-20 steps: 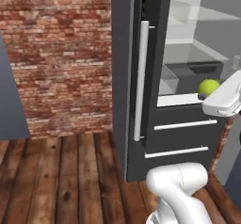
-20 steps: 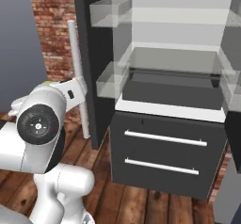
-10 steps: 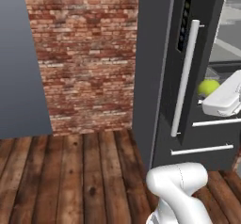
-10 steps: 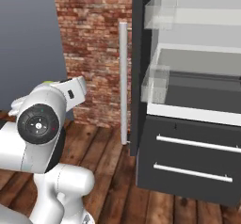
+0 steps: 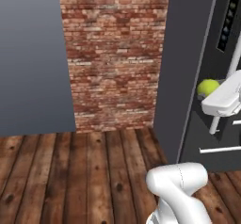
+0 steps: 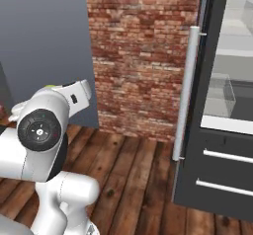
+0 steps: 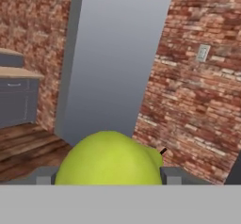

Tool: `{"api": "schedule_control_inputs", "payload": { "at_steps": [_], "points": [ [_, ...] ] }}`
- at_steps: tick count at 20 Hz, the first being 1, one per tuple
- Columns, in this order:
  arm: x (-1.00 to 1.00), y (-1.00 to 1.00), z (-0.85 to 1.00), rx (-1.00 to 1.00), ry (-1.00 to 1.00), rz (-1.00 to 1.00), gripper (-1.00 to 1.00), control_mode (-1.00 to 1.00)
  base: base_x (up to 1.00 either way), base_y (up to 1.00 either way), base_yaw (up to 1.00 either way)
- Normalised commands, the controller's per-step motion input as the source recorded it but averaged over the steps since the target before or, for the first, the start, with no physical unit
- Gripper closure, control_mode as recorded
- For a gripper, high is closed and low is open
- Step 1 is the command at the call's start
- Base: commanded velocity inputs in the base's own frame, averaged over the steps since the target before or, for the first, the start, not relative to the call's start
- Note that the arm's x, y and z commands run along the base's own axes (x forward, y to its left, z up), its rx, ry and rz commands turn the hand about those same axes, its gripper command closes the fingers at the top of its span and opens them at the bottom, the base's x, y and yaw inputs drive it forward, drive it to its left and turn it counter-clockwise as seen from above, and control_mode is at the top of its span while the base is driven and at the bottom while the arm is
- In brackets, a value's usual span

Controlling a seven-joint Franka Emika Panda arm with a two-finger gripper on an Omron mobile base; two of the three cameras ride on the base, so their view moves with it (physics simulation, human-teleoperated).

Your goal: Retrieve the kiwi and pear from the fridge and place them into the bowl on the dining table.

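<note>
Our tool [image 7: 108, 180] grips the pear [image 7: 109, 159], one finger [image 7: 46, 175] pressed on each side of it. In the left base view the pear [image 5: 208, 87] sits at the arm's end, in front of the fridge [image 5: 188, 77]. Beyond it we see a brick wall [image 5: 115, 53] and plank floor [image 5: 80, 171].

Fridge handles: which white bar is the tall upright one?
The long vertical bar on the fridge door edge; the other two bars lie flat across the lower drawers.
</note>
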Motion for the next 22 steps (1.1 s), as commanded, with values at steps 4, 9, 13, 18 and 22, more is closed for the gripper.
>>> {"api": "schedule_control_inputs", "payload": {
  "at_steps": [4, 9, 13, 18, 22],
  "points": [
    [0.0, 0.0, 0.0, 0.0, 0.0, 0.0, 1.0, 1.0, 0.08, 0.62, 0.15],
    [0.0, 0.0, 0.0, 0.0, 0.0, 0.0, 1.0, 1.0, 0.23, 0.47, 0.24],
    [0.0, 0.0, 0.0, 0.0, 0.0, 0.0, 1.0, 1.0, 0.3, 0.42, 0.29],
    [0.0, 0.0, 0.0, 0.0, 0.0, 0.0, 1.0, 1.0, 0.41, 0.41, 0.29],
    [0.0, 0.0, 0.0, 0.0, 0.0, 0.0, 1.0, 1.0, 0.56, 0.47, 0.25]
  ]
}}
